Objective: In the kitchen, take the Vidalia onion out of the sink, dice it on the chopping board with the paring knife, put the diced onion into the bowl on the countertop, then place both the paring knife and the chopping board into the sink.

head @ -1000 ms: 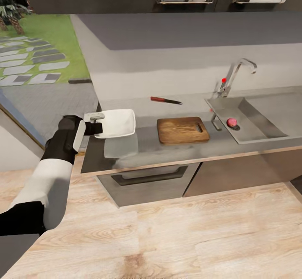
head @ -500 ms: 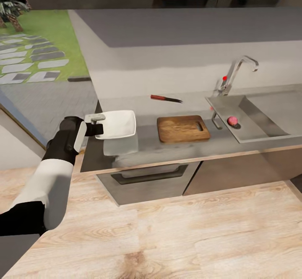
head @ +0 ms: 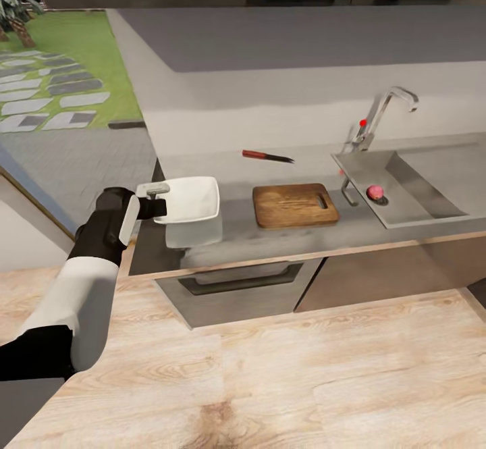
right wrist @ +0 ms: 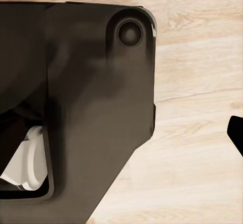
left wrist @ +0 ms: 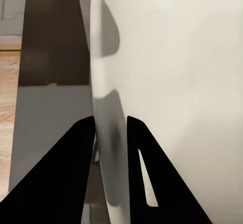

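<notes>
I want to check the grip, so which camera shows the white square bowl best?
The head view: the whole white square bowl shows, held at its edge by the left tool. The left wrist view gives its rim close up between the fingers. The right wrist view looks at wooden floor.

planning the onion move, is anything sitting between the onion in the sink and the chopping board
Yes, a small metal fitting. The Vidalia onion lies in the sink; between it and the chopping board are that fitting, the sink's rim and bare countertop.

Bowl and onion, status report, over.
Left hand shut on bowl rim, bowl held above countertop. Right hand state unclear. Vidalia onion in sink, chopping board bare. Small metal fitting between them.
</notes>
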### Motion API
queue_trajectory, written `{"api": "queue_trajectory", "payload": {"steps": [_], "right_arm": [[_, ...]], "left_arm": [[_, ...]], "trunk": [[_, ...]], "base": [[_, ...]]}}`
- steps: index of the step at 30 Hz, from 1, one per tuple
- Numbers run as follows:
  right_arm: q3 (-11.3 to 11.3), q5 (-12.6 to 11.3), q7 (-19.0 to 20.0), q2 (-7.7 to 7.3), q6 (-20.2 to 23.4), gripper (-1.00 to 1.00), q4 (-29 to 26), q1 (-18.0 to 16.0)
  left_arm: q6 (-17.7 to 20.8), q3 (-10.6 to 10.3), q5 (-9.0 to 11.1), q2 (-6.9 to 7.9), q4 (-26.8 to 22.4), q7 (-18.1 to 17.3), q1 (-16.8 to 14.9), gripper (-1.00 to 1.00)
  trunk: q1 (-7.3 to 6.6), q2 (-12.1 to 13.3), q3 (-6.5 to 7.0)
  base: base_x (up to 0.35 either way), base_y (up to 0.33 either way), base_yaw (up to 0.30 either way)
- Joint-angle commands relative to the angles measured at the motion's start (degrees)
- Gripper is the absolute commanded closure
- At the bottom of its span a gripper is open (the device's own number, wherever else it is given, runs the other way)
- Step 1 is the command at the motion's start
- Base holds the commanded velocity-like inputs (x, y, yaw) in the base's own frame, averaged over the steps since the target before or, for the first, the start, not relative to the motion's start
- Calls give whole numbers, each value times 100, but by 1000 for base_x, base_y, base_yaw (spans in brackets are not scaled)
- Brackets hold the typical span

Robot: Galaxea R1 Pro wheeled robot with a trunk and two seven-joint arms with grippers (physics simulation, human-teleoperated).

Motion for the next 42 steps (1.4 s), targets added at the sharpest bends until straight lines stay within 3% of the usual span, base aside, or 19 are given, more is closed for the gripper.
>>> {"api": "queue_trajectory", "payload": {"steps": [1,13,14,17,25,35,42], "right_arm": [[7,4,-19,1,-17,-100,3,-2],[11,6,-19,-2,-17,-100,5,-3],[4,19,-49,27,-51,-100,-29,-2],[7,20,-49,32,-147,-100,-126,-2],[34,22,-46,-38,-404,-100,-125,-2],[39,22,-46,-43,-474,-100,-122,-4],[39,22,-45,-43,-474,-100,-120,-3]], "left_arm": [[21,3,16,-3,104,14,-1,100],[20,3,16,-6,166,14,0,100],[6,38,88,-35,-62,-3,30,100],[14,83,104,-34,-144,-3,114,100],[134,-59,174,-164,-450,-9,122,100],[457,-52,167,-173,-767,-4,123,100],[476,-50,166,-166,-990,-4,123,100]], "trunk": [[4,-7,-14],[4,-7,-67],[4,-7,-66],[4,-7,-66],[4,-7,-66],[4,-7,-66],[4,-7,-66]], "base": [[0,0,0],[0,0,0],[0,0,0],[0,0,0],[0,0,0],[0,0,0],[0,0,0]]}}
